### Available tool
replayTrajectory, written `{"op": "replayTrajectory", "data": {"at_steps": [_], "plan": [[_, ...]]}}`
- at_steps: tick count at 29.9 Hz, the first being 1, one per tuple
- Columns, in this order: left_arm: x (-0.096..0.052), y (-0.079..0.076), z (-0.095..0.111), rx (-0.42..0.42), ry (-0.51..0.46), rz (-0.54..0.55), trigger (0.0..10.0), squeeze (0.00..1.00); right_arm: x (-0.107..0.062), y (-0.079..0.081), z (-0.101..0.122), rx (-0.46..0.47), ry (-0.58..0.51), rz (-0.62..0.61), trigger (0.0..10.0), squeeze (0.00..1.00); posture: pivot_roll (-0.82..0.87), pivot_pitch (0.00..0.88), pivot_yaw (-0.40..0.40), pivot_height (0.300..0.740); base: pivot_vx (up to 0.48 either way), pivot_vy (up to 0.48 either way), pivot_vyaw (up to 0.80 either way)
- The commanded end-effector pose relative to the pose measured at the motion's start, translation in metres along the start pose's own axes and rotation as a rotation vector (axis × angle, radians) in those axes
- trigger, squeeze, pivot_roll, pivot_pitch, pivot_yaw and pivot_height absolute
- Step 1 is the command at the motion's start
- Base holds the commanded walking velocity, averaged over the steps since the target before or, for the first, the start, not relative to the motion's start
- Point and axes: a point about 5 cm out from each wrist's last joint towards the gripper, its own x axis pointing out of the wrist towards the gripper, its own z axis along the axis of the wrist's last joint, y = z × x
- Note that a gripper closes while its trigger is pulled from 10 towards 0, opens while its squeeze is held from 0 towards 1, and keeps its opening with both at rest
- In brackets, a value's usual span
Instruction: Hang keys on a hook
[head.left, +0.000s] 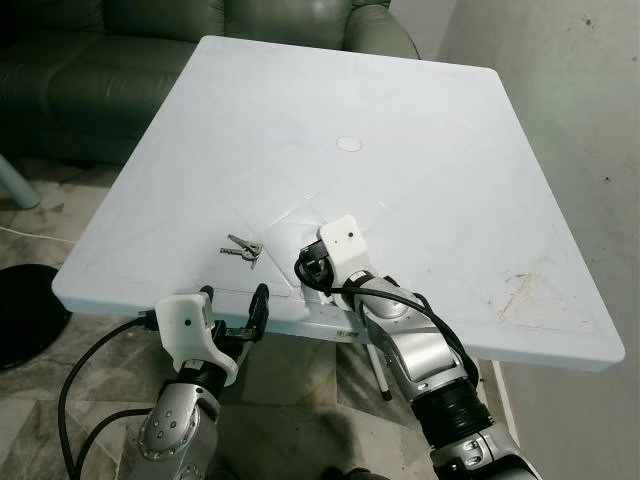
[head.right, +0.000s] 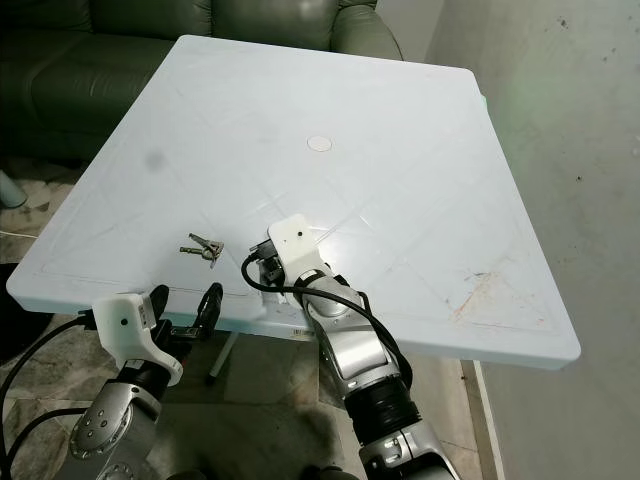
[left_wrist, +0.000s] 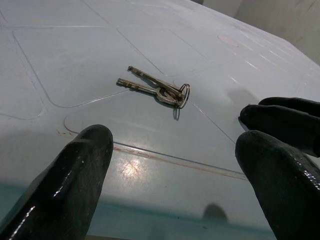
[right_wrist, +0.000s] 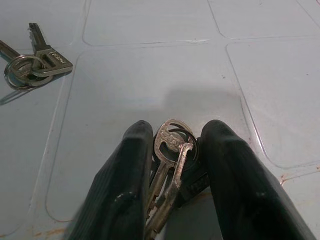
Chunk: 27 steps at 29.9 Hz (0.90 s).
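Keys (right_wrist: 172, 150) in right gripper (right_wrist: 175, 165); no legible markings.

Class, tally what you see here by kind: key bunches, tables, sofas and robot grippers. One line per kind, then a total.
Key bunches: 2 (loose bunch, bunch in right gripper)
Tables: 1 (white table)
Sofas: 1 (green sofa)
Grippers: 2 (left gripper, right gripper)
Total: 6

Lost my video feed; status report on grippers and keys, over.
Right gripper shut on key bunch. Left gripper open at table edge, second keys ahead. No hook seen.
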Motion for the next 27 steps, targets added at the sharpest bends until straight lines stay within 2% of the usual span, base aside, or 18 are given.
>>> {"op": "replayTrajectory", "data": {"at_steps": [1,27], "plan": [[-0.0028,-0.0025,-0.0100,-0.007,0.052,0.003,10.0,0.00,-0.0009,-0.0038,0.0021,0.013,-0.015,-0.021,0.0,0.00,0.12,0.178,-0.115,0.740,0.000,0.000,0.00],[-0.0006,-0.0026,-0.0094,-0.005,0.048,0.007,10.0,0.00,-0.0004,-0.0057,0.0073,0.015,-0.069,-0.039,0.0,0.00,0.12,0.174,-0.112,0.740,0.000,0.000,0.00]]}}
